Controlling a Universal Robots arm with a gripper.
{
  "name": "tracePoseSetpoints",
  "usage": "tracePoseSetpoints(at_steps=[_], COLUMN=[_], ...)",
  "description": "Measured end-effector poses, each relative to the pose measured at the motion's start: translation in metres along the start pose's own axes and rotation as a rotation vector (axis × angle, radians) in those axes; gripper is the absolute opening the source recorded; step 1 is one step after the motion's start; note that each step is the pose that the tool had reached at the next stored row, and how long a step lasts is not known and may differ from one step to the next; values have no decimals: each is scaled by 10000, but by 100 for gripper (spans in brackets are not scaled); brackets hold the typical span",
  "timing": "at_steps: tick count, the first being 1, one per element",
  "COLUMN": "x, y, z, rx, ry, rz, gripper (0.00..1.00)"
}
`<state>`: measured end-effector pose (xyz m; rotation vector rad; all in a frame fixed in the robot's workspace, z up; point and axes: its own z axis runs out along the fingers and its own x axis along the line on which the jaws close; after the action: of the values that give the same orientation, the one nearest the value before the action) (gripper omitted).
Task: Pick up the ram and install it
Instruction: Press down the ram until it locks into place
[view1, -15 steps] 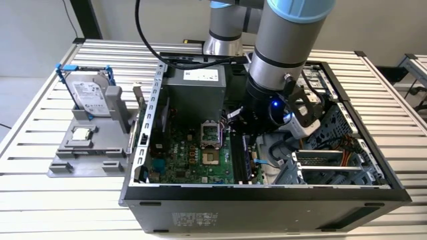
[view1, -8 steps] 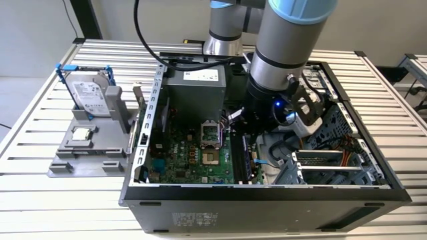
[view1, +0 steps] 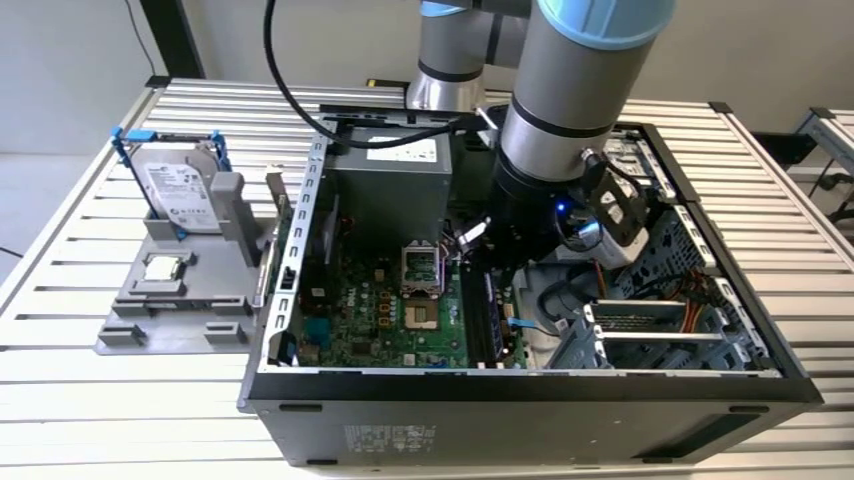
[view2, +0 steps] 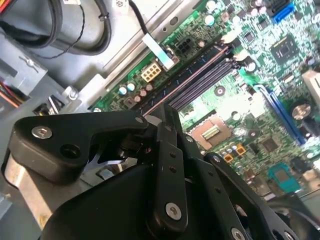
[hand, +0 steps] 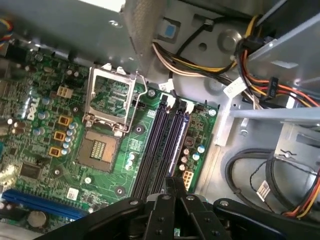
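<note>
Well along in the task: ram (hand: 172, 187) off the surface (view1: 80, 260) and down inside the open computer case (view1: 534, 385), standing in its memory slot (hand: 162, 142) on the motherboard (hand: 50, 125), not yet seated. Claw (hand: 172, 200) pressed together, holding nothing, its tips at one end of ram, as seen in both wrist views. Seen edge-on: thin dark strip, standing upright, roughly in line with the slots. Seating and latching left, judging from this.

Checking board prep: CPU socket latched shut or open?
Open. In the first wrist view the load plate stands flipped back off the CPU socket, contacts bare.
</note>
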<state>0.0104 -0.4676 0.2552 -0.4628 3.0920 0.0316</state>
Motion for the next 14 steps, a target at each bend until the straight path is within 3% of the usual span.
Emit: tracePoseSetpoints(at_steps=[14], x=[0], y=[0], z=[0], rx=[-46], ry=[45], rz=[-2550], gripper=[0])
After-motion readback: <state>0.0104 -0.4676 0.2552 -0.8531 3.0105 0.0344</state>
